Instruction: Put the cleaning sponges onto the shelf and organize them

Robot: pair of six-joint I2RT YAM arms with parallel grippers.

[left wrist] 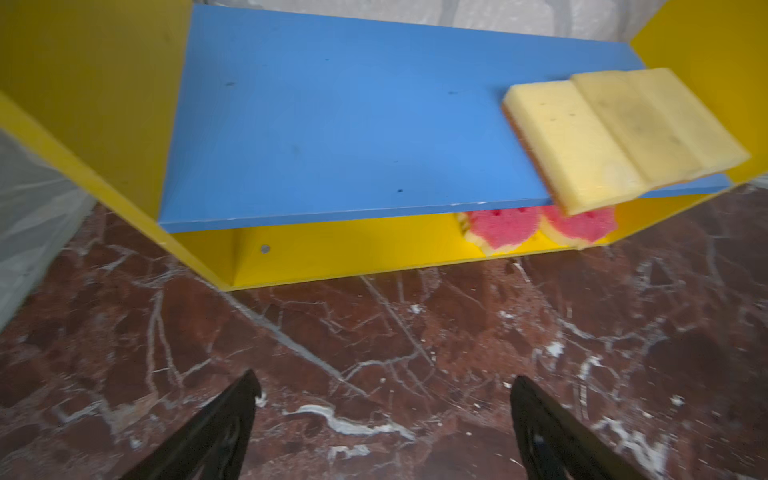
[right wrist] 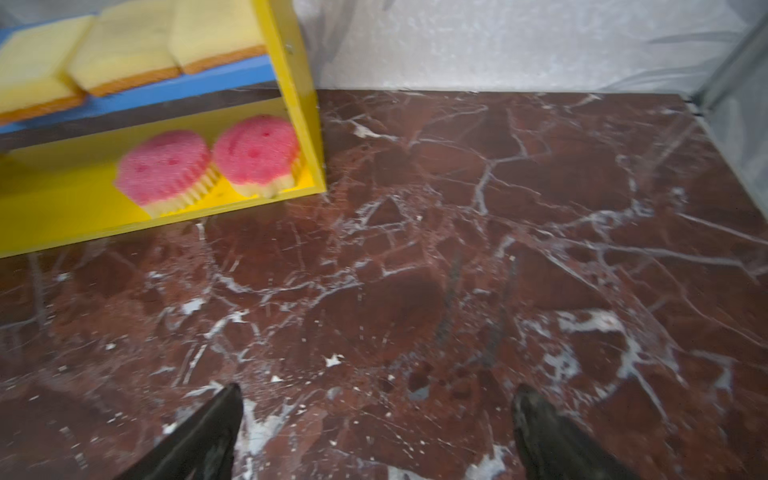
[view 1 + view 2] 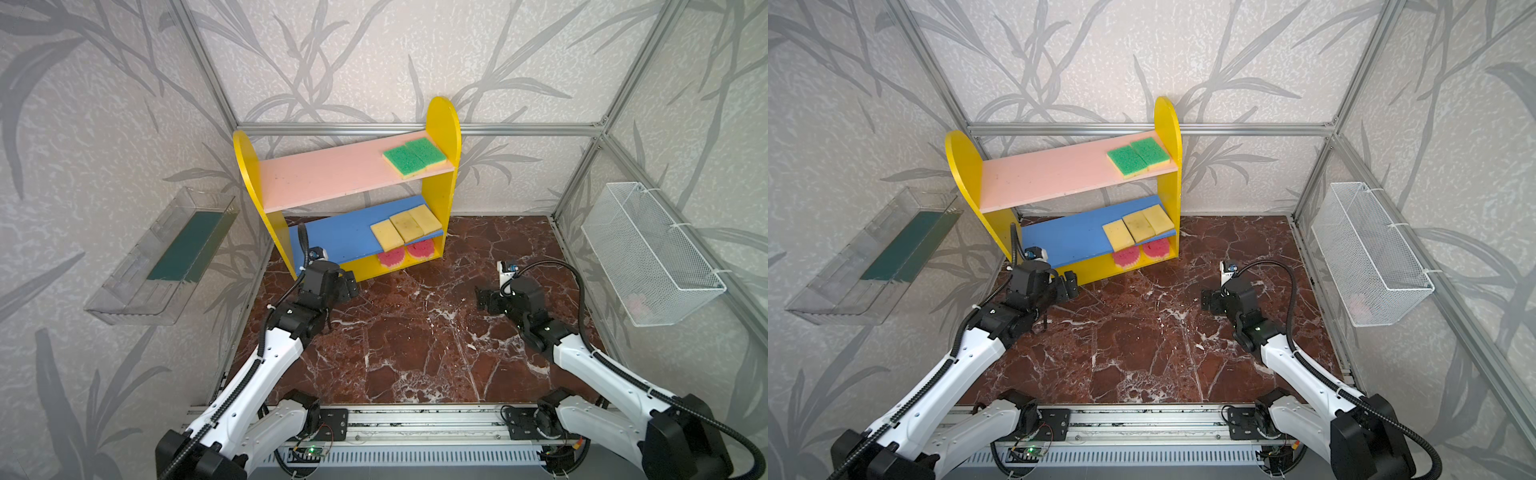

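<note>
The shelf point(image 3: 444, 124) stands at the back of the marble floor. Two green-faced cleaning sponges point(image 3: 413, 156) lie side by side at the right end of its pink top board. Three pale yellow ones point(image 3: 405, 226) point(image 1: 615, 137) sit in a row on the blue middle board, overhanging its front edge. Two round pink ones point(image 3: 405, 253) point(image 2: 208, 162) rest on the yellow base. My left gripper point(image 3: 349, 286) point(image 1: 384, 386) hovers open and empty before the shelf's left foot. My right gripper point(image 3: 482, 297) point(image 2: 376, 395) is open and empty over bare floor, right of the shelf.
A clear plastic tray point(image 3: 162, 257) with a dark green liner hangs on the left wall. A white wire basket point(image 3: 652, 253) hangs on the right wall, a faint pink shape showing through its mesh. Aluminium frame posts edge the red marble floor point(image 3: 415, 340).
</note>
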